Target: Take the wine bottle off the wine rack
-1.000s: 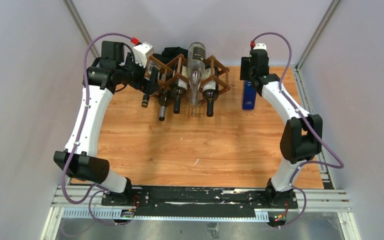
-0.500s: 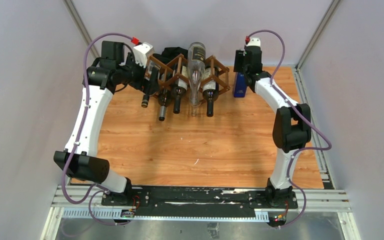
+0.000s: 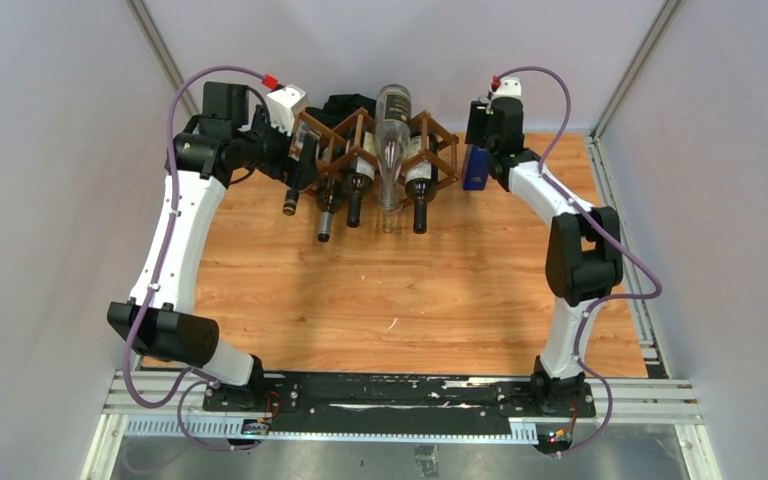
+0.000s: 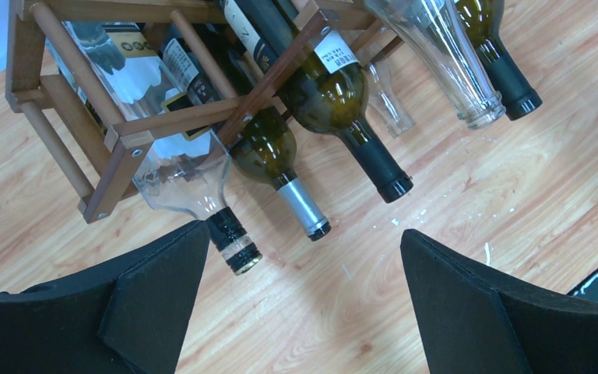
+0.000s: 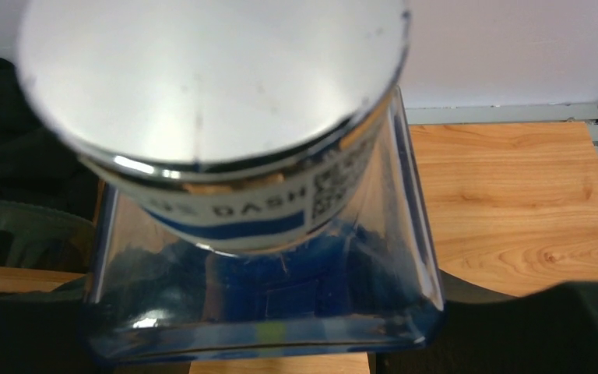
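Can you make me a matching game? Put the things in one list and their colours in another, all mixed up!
Things:
1. wine rack
2. square bottle
3. top bottle lying on the rack
4. left gripper

Colours:
A. see-through
B. black
C. brown
D. blue

Pairs: 1-C, 2-D, 3-A, 4-B
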Controlling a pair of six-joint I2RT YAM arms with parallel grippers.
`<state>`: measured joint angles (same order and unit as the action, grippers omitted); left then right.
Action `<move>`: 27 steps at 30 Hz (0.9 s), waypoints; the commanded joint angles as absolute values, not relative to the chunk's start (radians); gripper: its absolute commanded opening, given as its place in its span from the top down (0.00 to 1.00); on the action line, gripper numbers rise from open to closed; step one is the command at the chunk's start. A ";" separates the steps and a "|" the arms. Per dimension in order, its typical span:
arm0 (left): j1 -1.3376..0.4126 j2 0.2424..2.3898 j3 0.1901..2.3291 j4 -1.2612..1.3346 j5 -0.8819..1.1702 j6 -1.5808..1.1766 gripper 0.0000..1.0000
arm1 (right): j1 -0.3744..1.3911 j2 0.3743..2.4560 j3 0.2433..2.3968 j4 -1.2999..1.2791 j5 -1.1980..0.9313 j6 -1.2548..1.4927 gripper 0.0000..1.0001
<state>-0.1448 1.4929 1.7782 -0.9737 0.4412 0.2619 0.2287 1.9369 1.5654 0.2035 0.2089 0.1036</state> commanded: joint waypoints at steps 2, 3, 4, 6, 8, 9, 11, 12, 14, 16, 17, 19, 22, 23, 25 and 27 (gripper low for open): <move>-0.140 1.457 1.772 -0.967 0.444 0.278 0.00 | 0.221 1.856 1.519 0.322 0.201 0.101 0.34; -0.140 1.454 1.771 -0.966 0.440 0.281 0.00 | 0.221 1.848 1.511 0.321 0.198 0.099 0.29; -0.140 1.451 1.770 -0.966 0.438 0.281 0.00 | 0.221 1.843 1.507 0.315 0.194 0.098 0.21; -0.140 1.447 1.767 -0.966 0.436 0.283 0.00 | 0.222 1.832 1.512 0.292 0.179 0.093 0.13; -0.140 1.446 1.764 -0.967 0.436 0.281 0.00 | 0.223 1.820 1.528 0.253 0.174 0.084 0.12; -0.140 1.445 1.764 -0.968 0.436 0.283 0.00 | 0.224 1.812 1.538 0.226 0.178 0.082 0.12; -0.140 1.439 1.760 -0.968 0.442 0.289 0.00 | 0.224 1.787 1.549 0.184 0.172 0.080 0.11; -0.140 1.434 1.758 -0.968 0.443 0.295 0.00 | 0.225 1.765 1.552 0.153 0.172 0.078 0.11; -0.140 1.426 1.757 -0.968 0.439 0.302 0.00 | 0.226 1.719 1.538 0.111 0.186 0.091 0.10; -0.140 1.419 1.756 -0.968 0.428 0.310 0.00 | 0.228 1.651 1.497 0.087 0.184 0.110 0.09; -0.140 1.417 1.756 -0.968 0.424 0.312 0.00 | 0.230 1.601 1.464 0.073 0.185 0.125 0.09; -0.140 1.415 1.756 -0.968 0.420 0.312 0.00 | 0.241 1.539 1.430 0.043 0.196 0.152 0.09; -0.140 1.416 1.758 -0.968 0.419 0.308 0.00 | 0.288 1.419 1.376 -0.011 0.224 0.168 0.08; -0.140 1.415 1.759 -0.968 0.419 0.308 0.00 | 0.314 1.388 1.365 -0.041 0.232 0.175 0.08; -0.140 1.415 1.759 -0.968 0.417 0.303 0.00 | 0.371 1.349 1.372 -0.112 0.244 0.195 0.08; -0.140 1.414 1.761 -0.968 0.416 0.301 0.00 | 0.449 1.342 1.407 -0.190 0.253 0.219 0.08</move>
<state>-0.1448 1.4349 1.7649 -0.9737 0.4232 0.2996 0.3298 1.3647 1.3869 -0.0212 0.2214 0.1619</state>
